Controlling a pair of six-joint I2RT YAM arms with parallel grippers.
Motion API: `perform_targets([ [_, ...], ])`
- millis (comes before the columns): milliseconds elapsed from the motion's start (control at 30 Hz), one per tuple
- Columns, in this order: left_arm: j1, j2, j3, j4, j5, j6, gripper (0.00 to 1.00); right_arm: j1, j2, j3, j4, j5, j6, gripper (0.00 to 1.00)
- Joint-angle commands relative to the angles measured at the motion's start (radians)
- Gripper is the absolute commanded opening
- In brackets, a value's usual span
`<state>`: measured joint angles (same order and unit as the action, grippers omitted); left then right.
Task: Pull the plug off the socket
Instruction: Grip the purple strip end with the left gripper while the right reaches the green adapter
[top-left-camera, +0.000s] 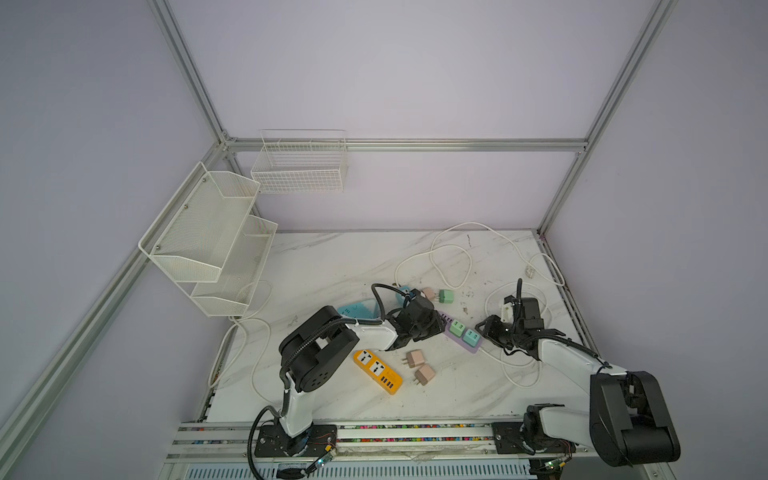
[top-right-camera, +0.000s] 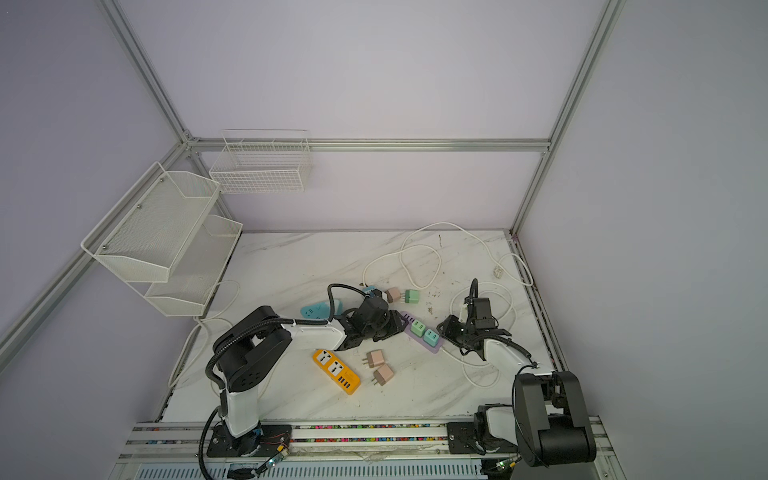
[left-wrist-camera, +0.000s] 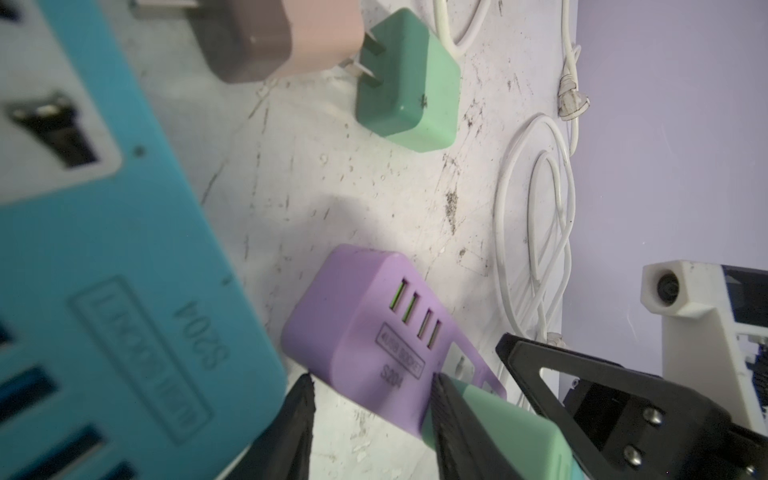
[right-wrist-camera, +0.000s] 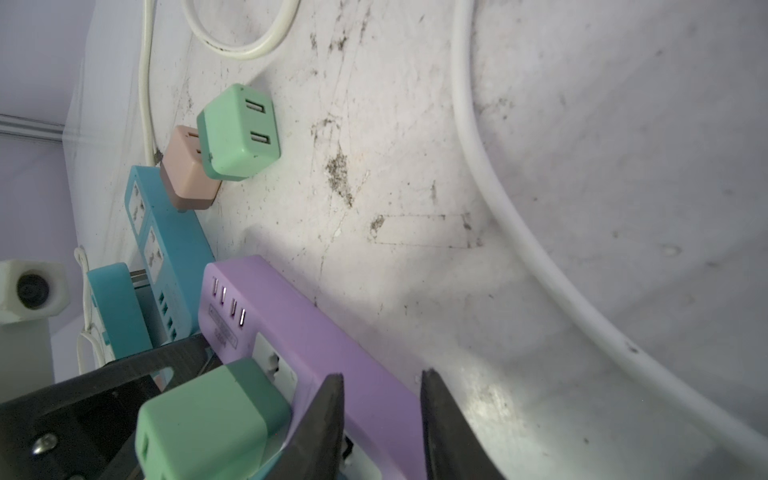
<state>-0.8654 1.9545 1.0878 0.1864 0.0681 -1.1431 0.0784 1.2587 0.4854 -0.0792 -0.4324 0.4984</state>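
A purple socket strip (top-left-camera: 467, 349) (top-right-camera: 428, 348) (left-wrist-camera: 365, 316) (right-wrist-camera: 299, 332) lies on the marble table. A green plug (top-left-camera: 457, 328) (left-wrist-camera: 511, 419) (right-wrist-camera: 208, 419) and a teal plug (top-left-camera: 471, 337) (right-wrist-camera: 270, 465) sit plugged into it. My left gripper (top-left-camera: 436, 328) (left-wrist-camera: 370, 376) is at the strip's USB end. Its jaws are partly apart, one finger against the green plug. My right gripper (top-left-camera: 478, 326) (right-wrist-camera: 382, 374) comes from the right beside the teal plug. Its fingers are partly open over the strip's edge, and neither plug is between them.
A blue strip (top-left-camera: 357, 309) (left-wrist-camera: 104, 249) lies just left of my left gripper. Loose green (top-left-camera: 446, 296) and pink (top-left-camera: 428, 293) plugs lie behind the strip. An orange strip (top-left-camera: 377, 371) and two pink plugs (top-left-camera: 419, 365) lie in front. White cables (top-left-camera: 453, 257) loop at the back right.
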Motion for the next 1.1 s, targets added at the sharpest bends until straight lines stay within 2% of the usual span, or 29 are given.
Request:
perform_targets([
  [0,0.012,0.027,0.126,-0.002,0.025,0.043,0.46,-0.004,-0.022,-0.017,-0.011,0.024,0.030,0.32],
  [400,0.036,0.135,0.270,-0.049,0.072,0.090,0.46,0.008,-0.085,-0.072,0.002,-0.009,0.104,0.22],
  [733,0.052,0.154,0.286,-0.054,0.104,0.103,0.45,0.122,-0.132,-0.097,0.060,0.026,0.228,0.23],
  [1067,0.051,0.140,0.231,-0.014,0.158,0.088,0.43,0.124,-0.147,0.083,-0.164,0.192,0.067,0.36],
])
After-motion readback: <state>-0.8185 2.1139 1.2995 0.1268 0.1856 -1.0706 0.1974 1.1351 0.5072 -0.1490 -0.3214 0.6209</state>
